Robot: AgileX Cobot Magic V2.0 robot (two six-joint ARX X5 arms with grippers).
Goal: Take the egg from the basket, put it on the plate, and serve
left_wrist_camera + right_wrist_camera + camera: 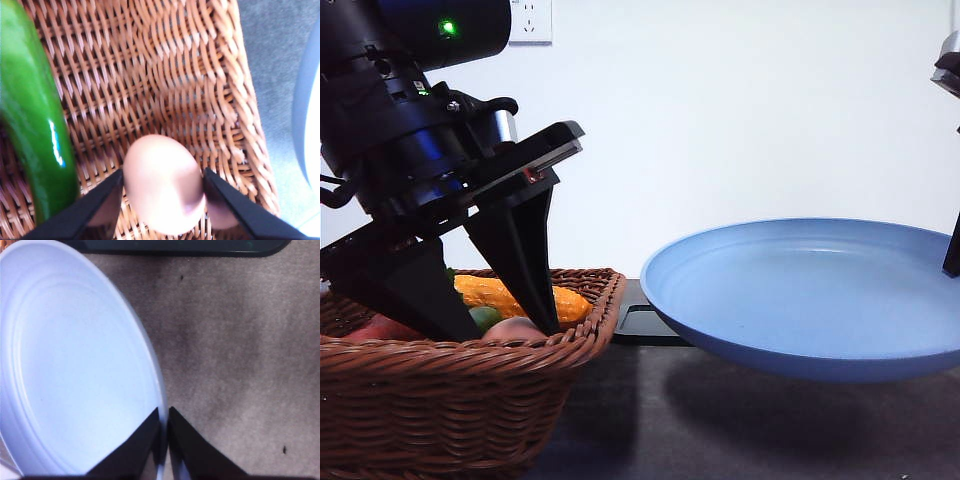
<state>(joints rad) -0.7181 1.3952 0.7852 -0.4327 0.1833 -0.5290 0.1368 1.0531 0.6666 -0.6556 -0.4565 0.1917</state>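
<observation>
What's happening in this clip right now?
The left claw is down inside the basket, its fingers on either side of the egg, which sits on the wicker beside a green vegetable; whether they already press it is unclear. The right claw is pinched on the rim of the blue plate, holding it raised over the dark table next to the basket. The plate has nothing on it yet.

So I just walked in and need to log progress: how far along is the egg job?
Done: the right gripper has pinched the plate by its rim and holds it raised above the table. In hand: the left gripper straddles the egg, which is inside the basket. Left: lifting the egg out, placing it on the plate, serving.
</observation>
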